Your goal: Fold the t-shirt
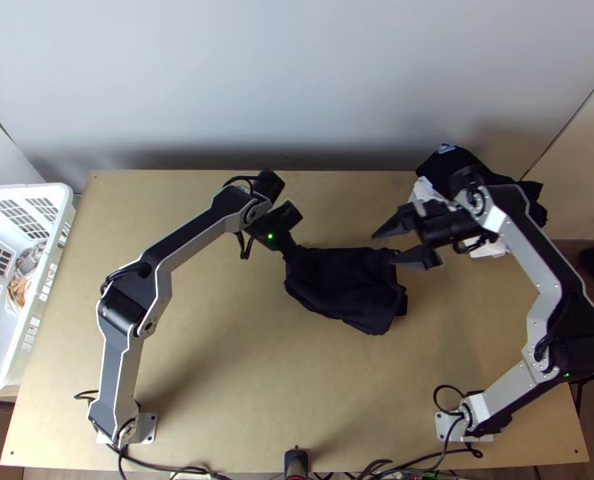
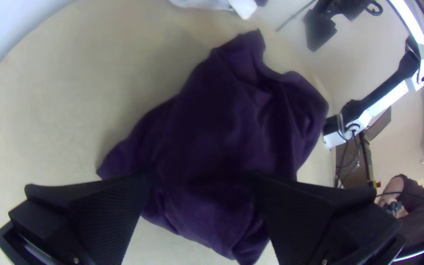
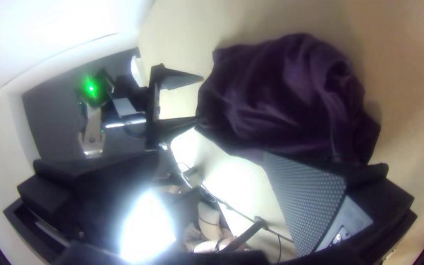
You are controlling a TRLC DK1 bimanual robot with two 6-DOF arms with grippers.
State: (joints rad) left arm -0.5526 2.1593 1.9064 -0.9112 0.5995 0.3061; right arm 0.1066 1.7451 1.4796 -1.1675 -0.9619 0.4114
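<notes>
Find one dark t-shirt (image 1: pixel 341 280) lying bunched and creased on the desk (image 1: pixel 241 360), between the two arms. At its left end, see the left gripper (image 2: pixel 198 180), with fingers (image 2: pixel 104 216) spread wide and pinching nothing. Across from it, by the far-right edge, see the right gripper (image 1: pixel 383 249), likewise with fingers well apart and nothing in their grasp. Looks placed this way to work from opposite ends, probably to catch two edges, lift and open out the bunch before any folding. Could easily pinch several layers at once. Count one t-shirt, two grippers, four fingers. Count also one white basket (image 1: pixel 47 296) at the left side, and at the far-right corner one heap of dark cloth (image 1: pixel 449 164) over white cloth (image 1: pixel 423 192), presumably set aside to leave working room.
</notes>
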